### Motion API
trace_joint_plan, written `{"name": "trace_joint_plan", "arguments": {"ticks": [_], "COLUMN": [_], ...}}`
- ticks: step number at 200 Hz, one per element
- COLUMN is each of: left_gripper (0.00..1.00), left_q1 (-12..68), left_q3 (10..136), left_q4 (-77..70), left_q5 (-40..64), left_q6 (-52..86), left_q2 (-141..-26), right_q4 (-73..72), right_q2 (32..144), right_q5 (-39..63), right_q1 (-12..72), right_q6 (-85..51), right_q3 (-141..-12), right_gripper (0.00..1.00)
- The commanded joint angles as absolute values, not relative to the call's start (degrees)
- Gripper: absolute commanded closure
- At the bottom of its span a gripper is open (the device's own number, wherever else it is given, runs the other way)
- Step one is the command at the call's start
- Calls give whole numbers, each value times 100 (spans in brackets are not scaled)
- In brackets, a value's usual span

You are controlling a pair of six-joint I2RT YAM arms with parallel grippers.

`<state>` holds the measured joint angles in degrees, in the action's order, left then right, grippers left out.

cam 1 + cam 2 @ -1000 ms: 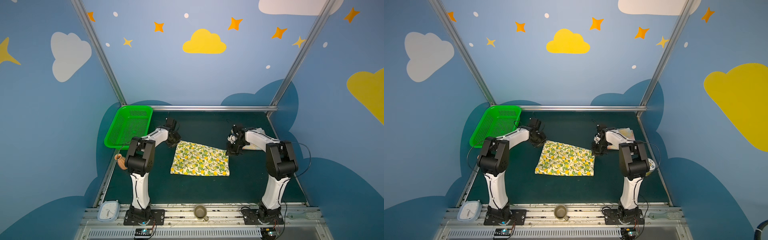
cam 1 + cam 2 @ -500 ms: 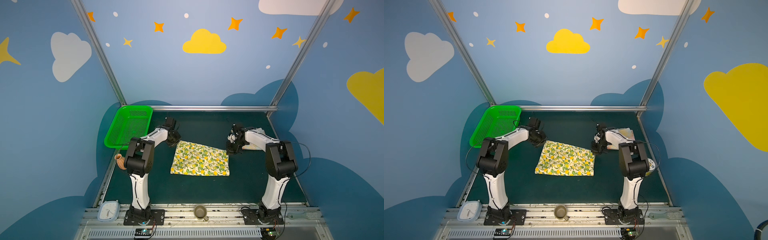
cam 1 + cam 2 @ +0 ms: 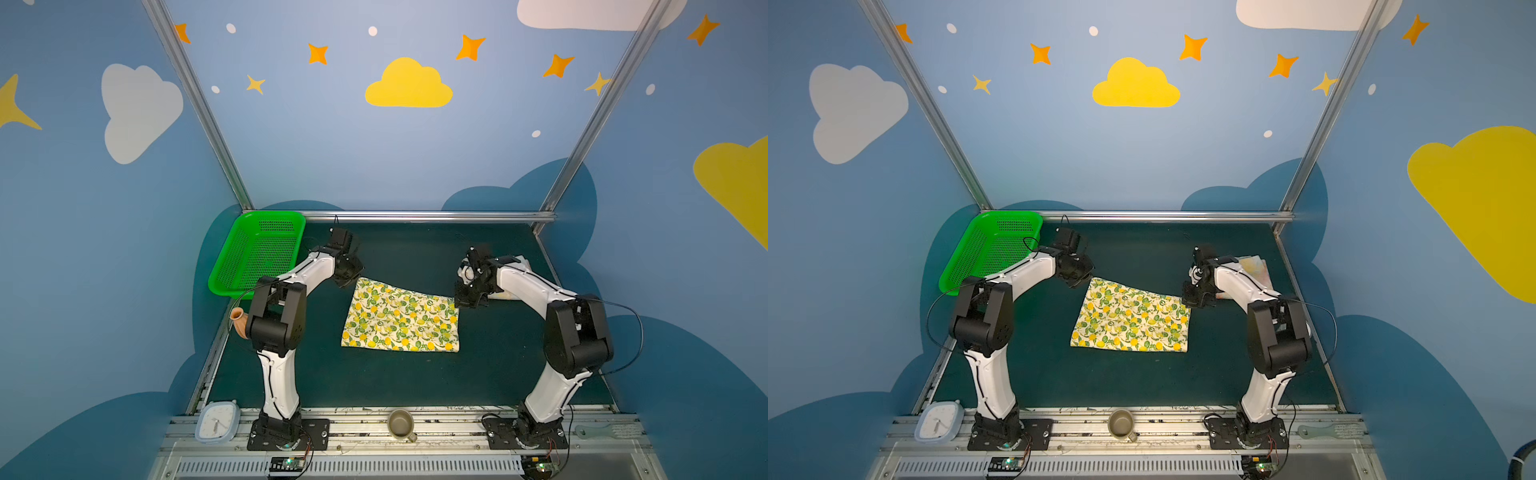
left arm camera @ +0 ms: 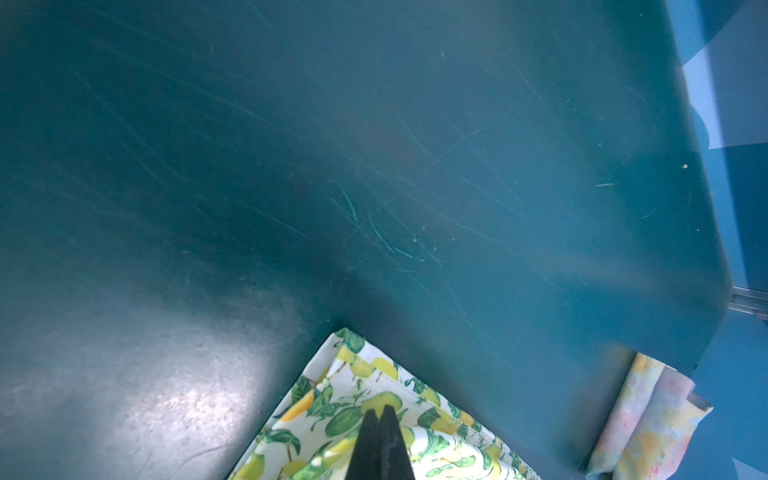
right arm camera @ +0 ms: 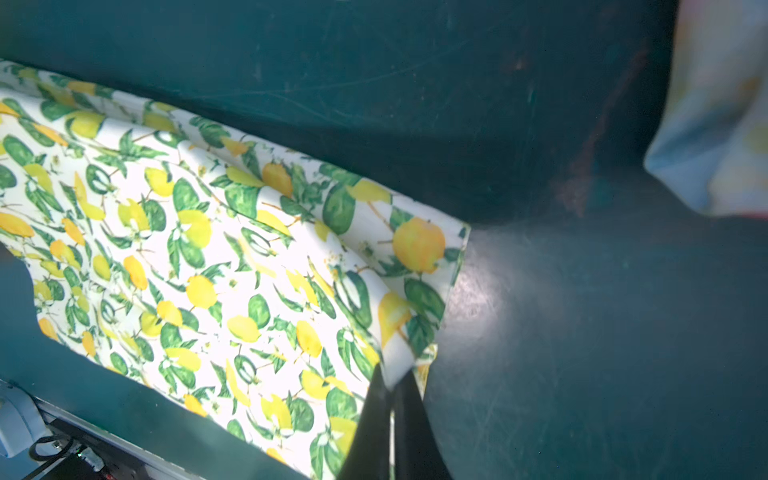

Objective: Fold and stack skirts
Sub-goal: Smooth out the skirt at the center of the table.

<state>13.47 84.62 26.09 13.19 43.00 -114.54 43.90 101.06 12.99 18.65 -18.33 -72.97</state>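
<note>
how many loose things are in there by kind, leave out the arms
skirts: 2, the lemon skirt and the pastel skirt
basket: 1
cup: 1
clock: 1
clay vase: 1
flat pale tool: 1
round tub: 1
total: 8

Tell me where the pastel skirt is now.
In a top view the pastel skirt lies folded at the far right edge of the mat, partly behind the right arm, right of the lemon skirt.
</note>
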Motion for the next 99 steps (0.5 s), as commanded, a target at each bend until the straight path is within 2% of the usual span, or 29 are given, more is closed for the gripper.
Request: {"name": "trace_joint_plan", "arguments": {"ticks": [1, 99], "left_gripper": [96, 96], "left_q1": [1288, 1248], "left_q3": [8649, 9141], "left_q4": [2593, 2630], "left_q5": [1257, 1263], "left_q6": [4193, 4206], "left_q2": [-11358, -12123], "right_q4": [4486, 4500], "right_q2": [9901, 10211], "right_q5": [1171, 1046], "right_q1": [1907, 1898], "right_q6": [-1908, -1940], "right_q3": [-7226, -7267], "right_gripper": [100, 100]}}
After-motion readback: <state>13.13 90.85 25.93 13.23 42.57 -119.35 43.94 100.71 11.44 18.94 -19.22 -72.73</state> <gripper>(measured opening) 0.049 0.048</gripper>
